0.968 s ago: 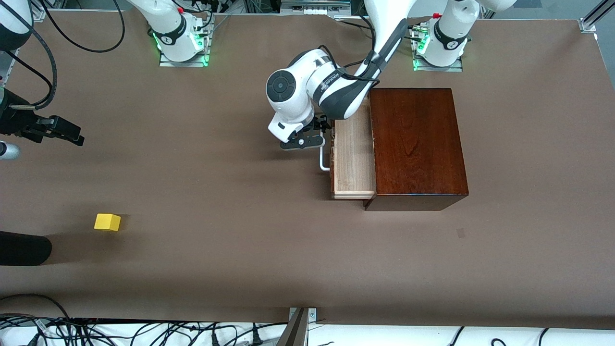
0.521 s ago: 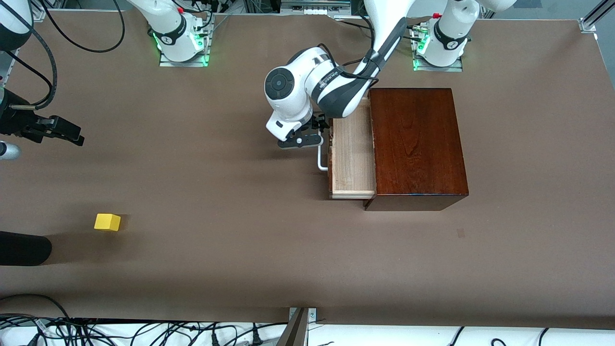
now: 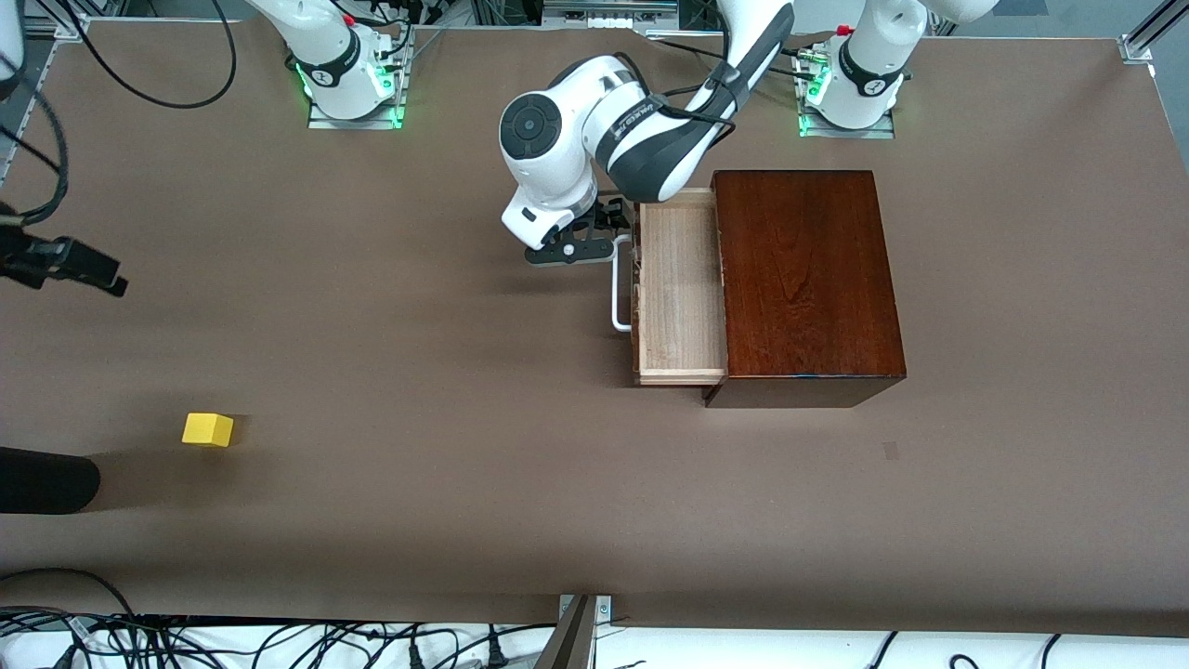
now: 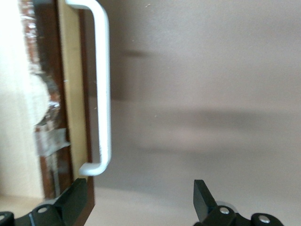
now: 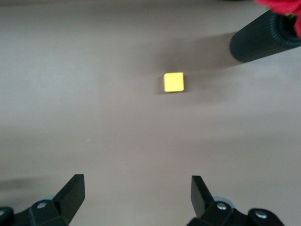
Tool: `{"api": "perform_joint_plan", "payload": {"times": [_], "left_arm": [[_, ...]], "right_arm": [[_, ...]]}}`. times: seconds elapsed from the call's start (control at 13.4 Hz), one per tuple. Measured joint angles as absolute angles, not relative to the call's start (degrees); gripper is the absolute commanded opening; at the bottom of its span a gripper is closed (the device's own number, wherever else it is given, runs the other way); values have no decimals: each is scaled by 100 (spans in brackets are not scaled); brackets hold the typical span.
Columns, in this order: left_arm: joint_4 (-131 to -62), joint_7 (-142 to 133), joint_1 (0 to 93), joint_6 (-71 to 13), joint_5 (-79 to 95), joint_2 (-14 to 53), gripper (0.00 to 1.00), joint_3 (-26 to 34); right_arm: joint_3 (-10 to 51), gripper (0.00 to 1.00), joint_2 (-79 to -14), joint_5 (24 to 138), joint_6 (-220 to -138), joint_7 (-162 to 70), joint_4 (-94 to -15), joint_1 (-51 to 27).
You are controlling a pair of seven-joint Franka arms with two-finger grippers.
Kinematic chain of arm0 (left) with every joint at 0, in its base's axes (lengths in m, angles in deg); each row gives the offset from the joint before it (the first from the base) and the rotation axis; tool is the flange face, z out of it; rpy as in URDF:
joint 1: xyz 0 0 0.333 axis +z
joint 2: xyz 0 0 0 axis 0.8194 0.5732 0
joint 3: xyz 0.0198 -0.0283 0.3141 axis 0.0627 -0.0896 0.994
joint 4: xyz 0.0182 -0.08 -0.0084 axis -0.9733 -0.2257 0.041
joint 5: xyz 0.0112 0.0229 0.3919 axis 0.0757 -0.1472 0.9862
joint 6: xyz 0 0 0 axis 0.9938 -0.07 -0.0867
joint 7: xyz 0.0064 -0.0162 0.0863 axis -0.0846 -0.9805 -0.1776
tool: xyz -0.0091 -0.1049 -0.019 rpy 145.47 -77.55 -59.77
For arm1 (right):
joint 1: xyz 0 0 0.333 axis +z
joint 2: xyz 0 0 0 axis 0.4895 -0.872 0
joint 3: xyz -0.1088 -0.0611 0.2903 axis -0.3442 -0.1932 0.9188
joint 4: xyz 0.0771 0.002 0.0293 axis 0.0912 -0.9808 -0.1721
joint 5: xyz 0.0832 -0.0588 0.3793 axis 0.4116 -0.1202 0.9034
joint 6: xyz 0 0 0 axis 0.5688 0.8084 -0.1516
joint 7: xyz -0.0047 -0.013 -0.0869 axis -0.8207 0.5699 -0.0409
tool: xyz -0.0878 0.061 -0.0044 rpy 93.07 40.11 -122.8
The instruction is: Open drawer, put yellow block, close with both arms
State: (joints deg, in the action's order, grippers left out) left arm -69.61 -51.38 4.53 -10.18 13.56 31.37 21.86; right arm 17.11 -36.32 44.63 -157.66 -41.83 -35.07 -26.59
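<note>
One drawer (image 3: 681, 290) stands pulled out of its dark mahogany box (image 3: 806, 279), its pale wooden tray bare to the camera above and its dark front facing the right arm's end of the table. The white bar handle (image 3: 616, 293) juts from that front, and in my left wrist view it runs along the reddish-brown edge (image 4: 101, 89) with one foot of the bar just ahead of my fingertips. My left gripper (image 3: 581, 249) hangs over the table just beside the handle's end that lies farther from the front camera, clear of the bar and not touching it. Its fingers (image 4: 201, 195) are spread apart, gripping nothing, with bare brown table between them.

The yellow block (image 3: 207, 429) sits on the table well apart from the drawer, toward the right arm's end and nearer to the front camera than the box. It rests flat, alone on the brown surface. A black cylinder (image 3: 46, 479) lies close by it at the table's edge, nearer still to the front camera.

My right gripper (image 3: 82, 267) hovers over the table at the right arm's end, above a spot farther from the front camera than the block. Its fingers (image 5: 70, 190) are spread wide and hold nothing, and the block (image 5: 173, 82) shows ahead of them in my right wrist view.
</note>
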Motion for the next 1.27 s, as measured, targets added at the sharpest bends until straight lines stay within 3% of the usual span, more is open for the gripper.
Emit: {"api": "perform_joint_plan", "payload": {"times": [0.37,0.67,0.89,1.27], "left_arm": [[-6842,-5170,665,-279,1349,2146,100,2263],[-6847,-4743,1661,207,1349,1405,100,2292],[-6855,-3878,2446,383,1349,1131,100,2322],[-6908,-1874,4221,609,1346,919,100,2355]], "right_arm": [[1698,100,-4855,4465,-15881,-4682,-2541,-2981],[1716,100,-5663,4466,-16336,-4722,-2440,-2975],[1702,100,-6228,4736,-17188,-4745,-2609,-3043],[1698,100,-6606,4935,-18839,-5123,-3602,-3232]]}}
